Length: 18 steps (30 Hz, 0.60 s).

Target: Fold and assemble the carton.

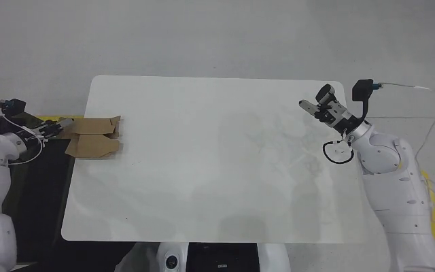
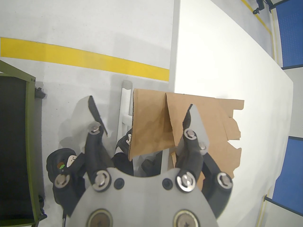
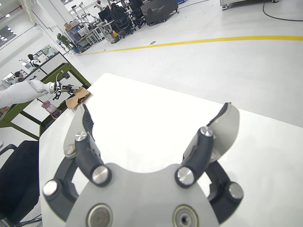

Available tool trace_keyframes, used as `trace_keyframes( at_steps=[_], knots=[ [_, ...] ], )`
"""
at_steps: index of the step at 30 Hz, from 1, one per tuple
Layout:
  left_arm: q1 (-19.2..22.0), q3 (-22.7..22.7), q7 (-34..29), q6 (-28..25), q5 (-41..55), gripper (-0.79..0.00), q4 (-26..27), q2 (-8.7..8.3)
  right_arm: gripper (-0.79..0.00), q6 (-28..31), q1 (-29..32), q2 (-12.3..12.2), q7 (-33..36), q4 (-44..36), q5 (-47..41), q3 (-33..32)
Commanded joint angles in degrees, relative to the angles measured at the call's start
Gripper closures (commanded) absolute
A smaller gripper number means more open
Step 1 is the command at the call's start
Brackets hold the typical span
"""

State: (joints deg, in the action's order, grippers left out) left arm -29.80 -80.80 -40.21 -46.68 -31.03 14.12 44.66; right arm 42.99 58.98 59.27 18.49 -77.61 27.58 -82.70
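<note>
The flattened brown carton [image 1: 93,136] lies at the white table's [image 1: 217,170] left edge, one end hanging past it. My left gripper [image 1: 57,127] is at that overhanging end. In the left wrist view the left gripper [image 2: 142,114] stands open, its fingers [image 2: 189,119] wide apart on either side of a raised carton [image 2: 151,124] flap, with no firm grip showing. My right gripper [image 1: 318,103] hovers open above the table's far right corner with nothing in it. From the right wrist view the right gripper [image 3: 155,109] faces the distant carton [image 3: 78,96].
A green-framed rack [image 2: 26,128] with a dark surface stands on the floor beside the table's left side, close to my left arm. A black chair [image 3: 19,166] sits near the table's front. A yellow floor line [image 2: 82,57] runs behind the table.
</note>
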Motion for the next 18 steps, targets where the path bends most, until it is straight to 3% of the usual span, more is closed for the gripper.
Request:
trace_keyframes(
  at_steps=[1,11,18],
  knots=[
    [-0.03,0.17,-0.01,0.01,-0.04,0.0,-0.09,-0.01,-0.785,0.0,0.0,0.0,0.0,0.0,0.0,0.0],
    [0.43,0.32,-0.28,-0.55,1.89,0.0,-0.11,-0.06,-0.785,0.0,0.0,0.0,0.0,0.0,0.0,0.0],
    [1.75,-2.92,0.0,-4.22,12.66,0.0,-0.49,0.19,-0.785,0.0,0.0,0.0,0.0,0.0,0.0,0.0]
  ],
)
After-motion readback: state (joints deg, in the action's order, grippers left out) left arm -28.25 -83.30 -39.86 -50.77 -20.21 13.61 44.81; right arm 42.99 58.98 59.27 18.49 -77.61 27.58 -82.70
